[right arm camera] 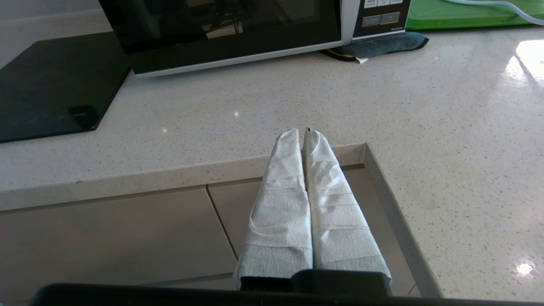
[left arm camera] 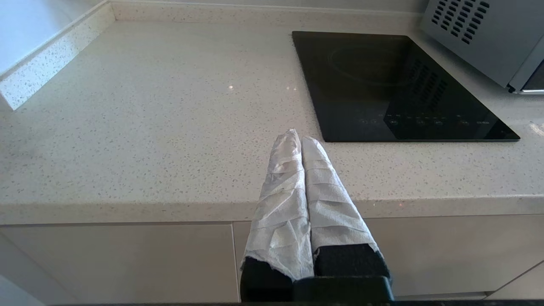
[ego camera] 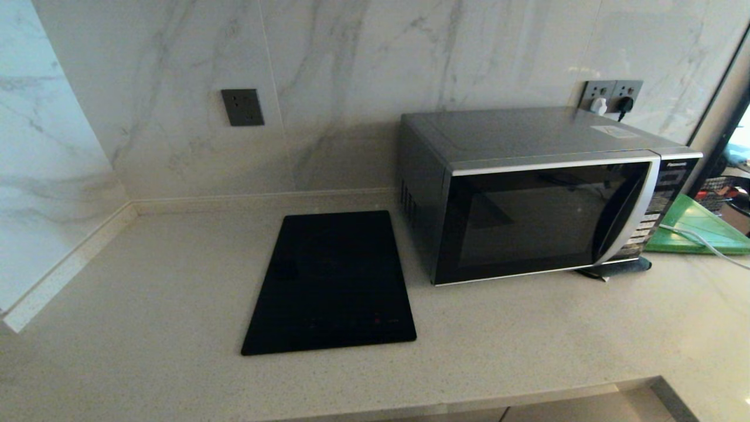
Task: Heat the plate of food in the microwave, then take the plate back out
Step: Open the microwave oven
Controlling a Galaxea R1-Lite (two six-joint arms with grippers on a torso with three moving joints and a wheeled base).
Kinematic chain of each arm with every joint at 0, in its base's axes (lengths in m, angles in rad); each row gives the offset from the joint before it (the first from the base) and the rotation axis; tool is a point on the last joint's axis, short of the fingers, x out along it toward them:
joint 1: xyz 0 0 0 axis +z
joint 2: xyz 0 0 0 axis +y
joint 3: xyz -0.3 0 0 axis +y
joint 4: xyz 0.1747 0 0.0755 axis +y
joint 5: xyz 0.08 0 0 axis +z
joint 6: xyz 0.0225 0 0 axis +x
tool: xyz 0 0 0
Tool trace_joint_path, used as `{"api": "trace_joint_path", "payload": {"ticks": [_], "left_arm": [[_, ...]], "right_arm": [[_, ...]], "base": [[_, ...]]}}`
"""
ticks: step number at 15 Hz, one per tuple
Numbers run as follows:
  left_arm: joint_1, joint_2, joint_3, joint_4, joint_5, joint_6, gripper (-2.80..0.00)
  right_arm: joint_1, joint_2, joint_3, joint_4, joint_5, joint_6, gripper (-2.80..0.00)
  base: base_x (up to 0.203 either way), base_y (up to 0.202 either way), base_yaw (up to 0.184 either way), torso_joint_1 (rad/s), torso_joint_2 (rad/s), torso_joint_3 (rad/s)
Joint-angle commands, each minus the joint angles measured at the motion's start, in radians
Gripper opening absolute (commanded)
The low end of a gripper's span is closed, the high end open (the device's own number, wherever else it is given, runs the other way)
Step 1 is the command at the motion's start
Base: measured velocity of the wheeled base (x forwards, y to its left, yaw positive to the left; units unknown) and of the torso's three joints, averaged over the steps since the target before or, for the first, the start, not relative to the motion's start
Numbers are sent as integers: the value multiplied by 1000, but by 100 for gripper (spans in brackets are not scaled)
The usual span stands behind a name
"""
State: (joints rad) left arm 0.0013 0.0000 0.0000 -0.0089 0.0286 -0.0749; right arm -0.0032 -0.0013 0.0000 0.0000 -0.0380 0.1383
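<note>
The silver-grey microwave (ego camera: pixel 539 193) stands at the back right of the counter with its dark glass door closed; its lower front also shows in the right wrist view (right arm camera: pixel 229 38), and a vented side corner in the left wrist view (left arm camera: pixel 484 38). The plate of food is out of view. Neither arm shows in the head view. My left gripper (left arm camera: pixel 301 138) hangs shut and empty over the counter's front edge, left of the cooktop. My right gripper (right arm camera: pixel 301 132) is shut and empty too, at the counter's front edge before the microwave. Both have white-wrapped fingers.
A flat black glass cooktop (ego camera: pixel 331 281) lies left of the microwave. A green board (ego camera: pixel 697 225) with a pale hose over it lies right of the microwave, and a dark cloth (right arm camera: pixel 382 44) is tucked under its front corner. The counter (ego camera: pixel 527 334) juts forward at front right.
</note>
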Motion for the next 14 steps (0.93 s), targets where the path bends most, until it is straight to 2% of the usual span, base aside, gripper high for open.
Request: {"api": "trace_joint_path", "payload": {"ticks": [1, 14], "left_arm": [[0, 2, 0, 0, 1, 0, -280], [0, 2, 0, 0, 1, 0, -280]], "right_arm": [[0, 1, 2, 0, 0, 1, -280], [0, 1, 2, 0, -2, 3, -280]], "base": [[0, 0, 0, 0, 0, 0], [0, 0, 0, 0, 0, 0]]}}
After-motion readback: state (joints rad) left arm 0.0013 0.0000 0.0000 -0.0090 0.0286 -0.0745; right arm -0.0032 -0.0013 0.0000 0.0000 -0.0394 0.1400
